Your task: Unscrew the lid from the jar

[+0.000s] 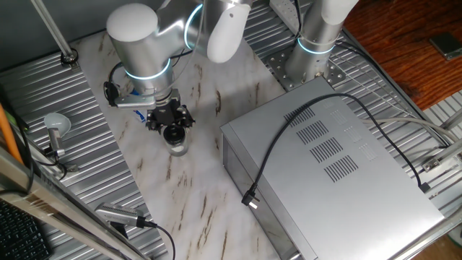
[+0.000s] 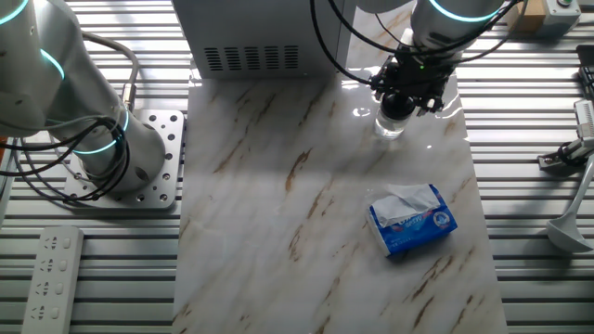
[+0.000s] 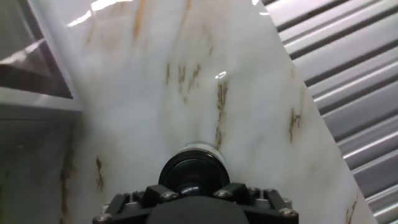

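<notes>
The table [image 2: 278,232] is glossy white marble-look slab with brown veins, throwing bright reflections near the clear, glassy jar [image 2: 391,124] and its matt black lid [image 3: 193,174]. At its 3 and 9 o'clock sides lies ribbed, dull grey metal decking [image 2: 529,232]. The grey box [image 1: 339,166] is smooth brushed metal; the blue-and-white packet [image 2: 413,221] looks like crinkled shiny plastic.

Grey metal box [image 1: 339,162] (black cable [image 1: 289,137] across it), blue-and-white packet [image 2: 413,219] well apart.

The gripper [image 3: 194,194] sits directly over the black lid [image 3: 193,171] above the marbled tabletop [image 3: 186,81].
</notes>
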Robot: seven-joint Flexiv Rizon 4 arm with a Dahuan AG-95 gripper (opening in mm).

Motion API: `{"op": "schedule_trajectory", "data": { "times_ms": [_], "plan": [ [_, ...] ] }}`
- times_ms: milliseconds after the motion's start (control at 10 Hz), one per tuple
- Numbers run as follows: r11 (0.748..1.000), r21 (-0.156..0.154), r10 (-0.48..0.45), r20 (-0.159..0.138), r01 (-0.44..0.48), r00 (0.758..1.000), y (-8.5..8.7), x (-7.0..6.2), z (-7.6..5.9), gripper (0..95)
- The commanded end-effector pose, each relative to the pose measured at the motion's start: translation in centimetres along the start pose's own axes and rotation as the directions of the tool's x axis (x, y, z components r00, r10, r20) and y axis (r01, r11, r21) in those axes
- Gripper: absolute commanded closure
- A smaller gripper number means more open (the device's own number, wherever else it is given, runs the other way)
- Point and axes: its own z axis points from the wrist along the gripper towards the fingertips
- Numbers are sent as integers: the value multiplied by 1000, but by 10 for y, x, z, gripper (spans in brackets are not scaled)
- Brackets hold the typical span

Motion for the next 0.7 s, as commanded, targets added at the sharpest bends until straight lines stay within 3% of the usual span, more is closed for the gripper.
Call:
{"op": "schedule_trajectory", "data": {
  "times_ms": [100,400,500,700],
  "plan": [
    [998,-20,61,-11,-61,998,1,0,-2,190],
    [990,-38,131,-28,-132,991,1,0,-3,190],
    [983,-47,175,-43,-177,984,1,0,-3,0],
    [964,-58,256,-62,-259,965,1,0,-6,0]
  ]
}}
